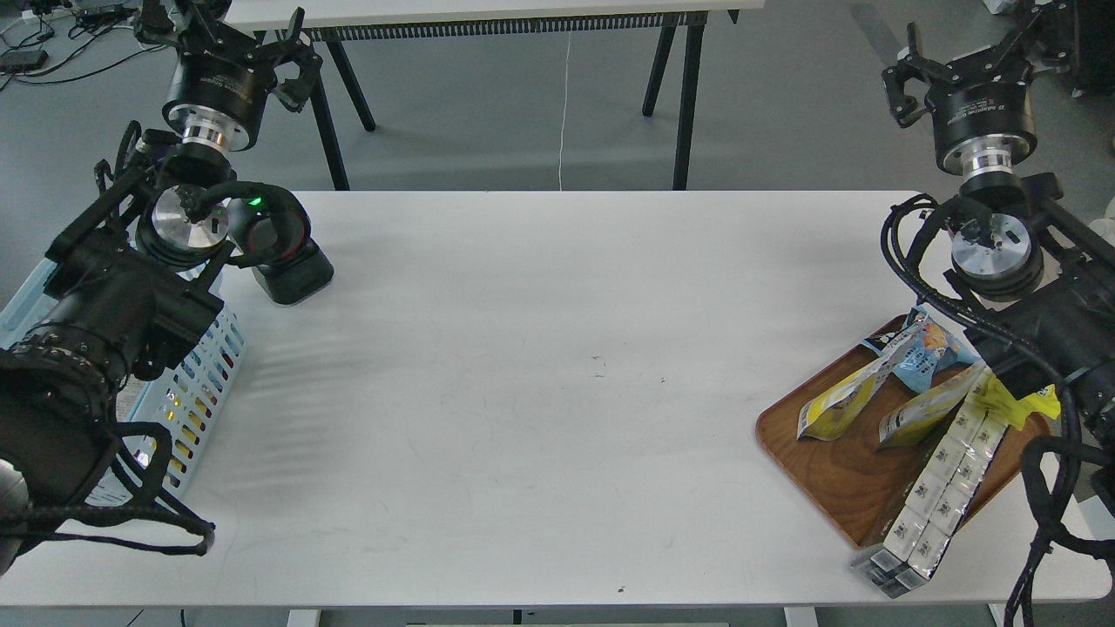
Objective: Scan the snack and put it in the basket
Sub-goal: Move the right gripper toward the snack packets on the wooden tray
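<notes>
Two small pouches with pale tops and yellow lower parts lie flat on the brown wooden tray (836,475) at the right: one snack (838,402) to the left, a second like it (925,411) beside it. The light blue slotted basket (207,373) stands at the table's left edge, largely hidden behind my left arm. My left gripper (228,43) is raised beyond the far left corner, fingers spread, holding nothing. My right gripper (967,57) hangs beyond the far right corner, also open and empty, well above the tray.
A black scanner (280,248) with a green light stands on the table's far left, next to the basket. The tray also carries a blue chip bag (925,350), a bright yellow pack (1015,401) and a long strip of white packets (936,492) overhanging its front.
</notes>
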You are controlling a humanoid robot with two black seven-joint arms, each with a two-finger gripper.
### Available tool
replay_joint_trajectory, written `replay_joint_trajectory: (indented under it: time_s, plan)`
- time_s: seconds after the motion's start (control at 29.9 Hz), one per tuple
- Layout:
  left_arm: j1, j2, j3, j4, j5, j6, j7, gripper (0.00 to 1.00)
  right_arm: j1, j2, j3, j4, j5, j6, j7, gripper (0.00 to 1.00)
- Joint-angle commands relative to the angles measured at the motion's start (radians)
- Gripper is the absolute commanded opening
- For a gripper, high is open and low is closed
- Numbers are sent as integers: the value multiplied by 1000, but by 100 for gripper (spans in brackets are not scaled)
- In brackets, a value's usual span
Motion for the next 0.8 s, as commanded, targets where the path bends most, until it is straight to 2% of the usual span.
replay_joint_trajectory:
  time_s: [0.0,0.2,0.33,0.64,0.77]
  plan:
    - [-1,3,11,0,1,0,4,99,-2,-18,0,0,0,66,0,99]
    - [-5,8,11,0,3,0,-3,100,-2,-82,-39,50,-8,69,0,99]
    - [-7,20,16,-5,5,0,5,100,55,-198,-182,126,-76,69,0,99]
    - [-2,28,71,-12,11,0,1,100,285,-346,-499,302,-323,69,0,99]
    - [5,68,80,-87,9,0,-3,100,411,-376,-671,391,-348,69,0,99]
